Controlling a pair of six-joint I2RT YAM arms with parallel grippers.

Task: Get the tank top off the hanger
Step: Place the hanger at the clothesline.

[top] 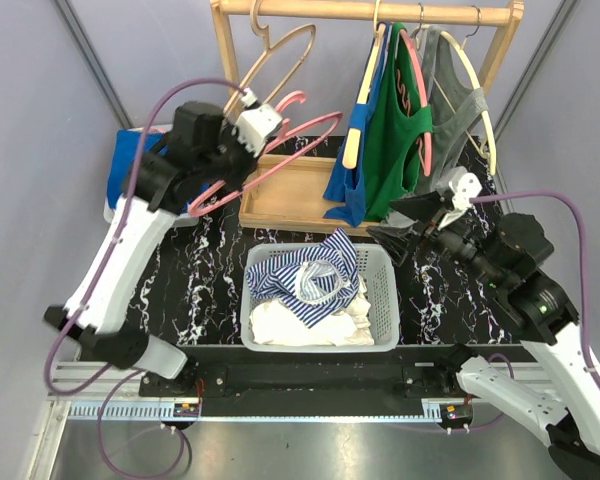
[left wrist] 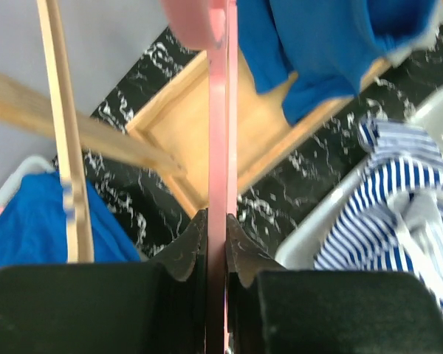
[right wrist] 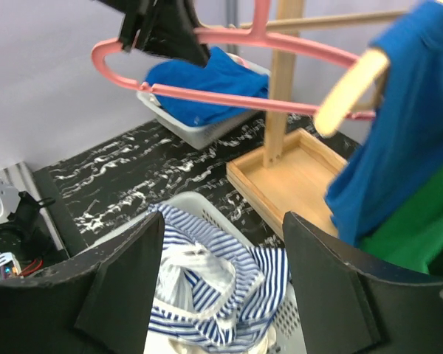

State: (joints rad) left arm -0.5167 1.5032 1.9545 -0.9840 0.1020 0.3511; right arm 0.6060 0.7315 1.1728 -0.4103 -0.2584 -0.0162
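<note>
basket point(top: 385, 300): white, on the black marbled table point(top: 440, 300), nearest the arm bases, centre.
tank top point(top: 305, 275): blue/white striped, crumpled on top of the pile in the basket, far half. No hanger touches it.
white cloth point(top: 290, 325): in the basket, near half, under the tank top.
right gripper point(right wrist: 218, 221): jaws spread wide, nothing between them. Hangs just right of the basket's far right corner, above the table, aimed leftward over the basket. The wrist view frames the tank top between the fingers.
left gripper point(left wrist: 216, 225): clamped tight on the pink hanger, bar pinched between both fingertips. Raised, beyond the basket's far left corner.
pink hanger point(left wrist: 223, 110): bare, no cloth on it. Held in the air, tilted, spanning from left of the basket toward the tray.
tray point(top: 280, 200): wooden, base of the rack, directly beyond the basket and close to its far rim.
bin point(top: 115, 210): white, beyond and left of the basket, blue cloth point(top: 130, 160) inside.
rack rail point(top: 360, 10): wooden, high over the tray, farthest from the basket.
wooden hanger point(top: 280, 55): bare, on the rail, beyond the basket's left side.
blue garment point(top: 355, 170): hangs from the rail beyond the basket's right side, hem down at the tray.
green garment point(top: 395, 130): beside the blue one, on its right, touching.
grey top point(top: 450, 100): on a pale hanger, rightmost on the rail.
</note>
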